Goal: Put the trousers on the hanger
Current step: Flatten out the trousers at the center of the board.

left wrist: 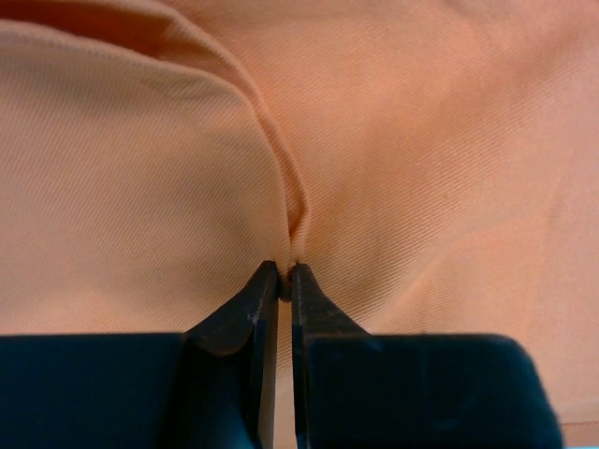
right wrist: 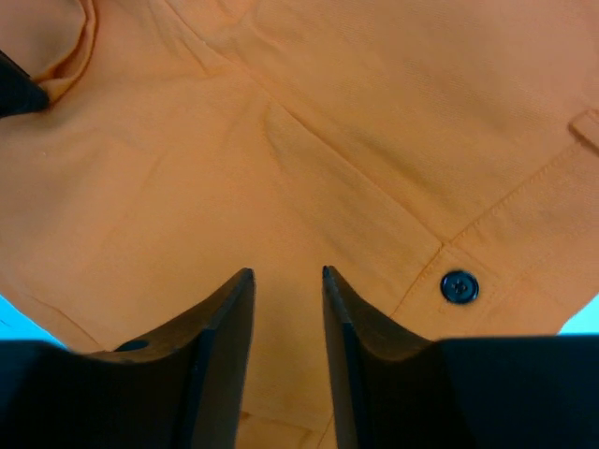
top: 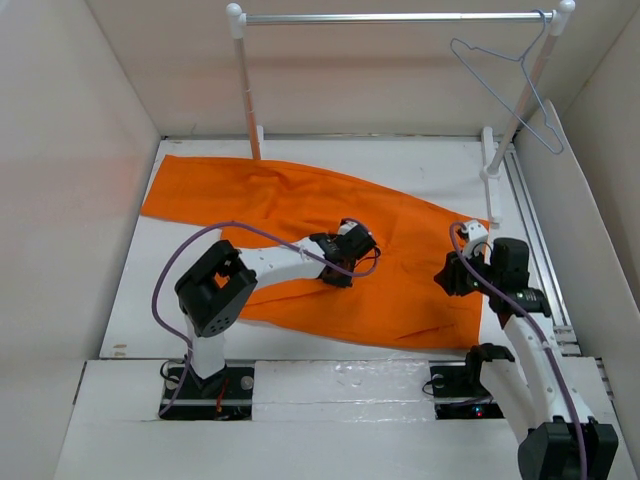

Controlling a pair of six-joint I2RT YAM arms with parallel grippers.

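White table [top: 135,300], walled in. The trousers [top: 300,200] lie spread flat across it, running from approx. 10 o'clock down to 4 o'clock. Rail [top: 400,17] stands at 12, w/ the hanger [top: 521,62] hooked on its end at 1 o'clock, tilted, well apart from the cloth. Left gripper [left wrist: 284,271], approx. mid-table, is clamped tight on a small raised fold of the trousers. Right gripper [right wrist: 287,273] is at 4 o'clock over the waist end, jaws partway apart, cloth showing through the gap. Dark button [right wrist: 459,286] sits just beside it, at its 3 o'clock.
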